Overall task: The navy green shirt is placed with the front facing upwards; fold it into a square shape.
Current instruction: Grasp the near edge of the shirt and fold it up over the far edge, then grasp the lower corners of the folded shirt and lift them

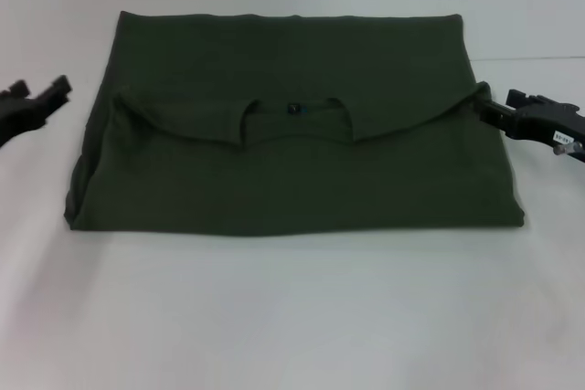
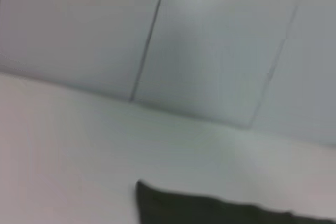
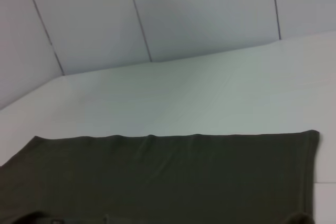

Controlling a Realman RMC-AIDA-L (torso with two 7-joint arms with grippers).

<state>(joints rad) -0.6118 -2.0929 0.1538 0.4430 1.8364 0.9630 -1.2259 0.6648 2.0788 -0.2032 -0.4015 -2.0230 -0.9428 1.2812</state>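
The navy green shirt (image 1: 292,180) lies flat on the white table, folded across its width. Its collar (image 1: 294,121), with a small blue mark inside, and its curved shoulder edge lie over the middle. No lettering can be read on the shirt. My left gripper (image 1: 41,98) hovers open off the shirt's left side, apart from the cloth. My right gripper (image 1: 501,109) is at the shirt's right edge, level with the folded shoulder tip. A corner of the shirt (image 2: 210,211) shows in the left wrist view. The right wrist view shows the far straight edge of the shirt (image 3: 157,177).
The white table (image 1: 292,317) spreads in front of the shirt and on both sides. A panelled white wall (image 3: 157,14) stands behind the table's far edge.
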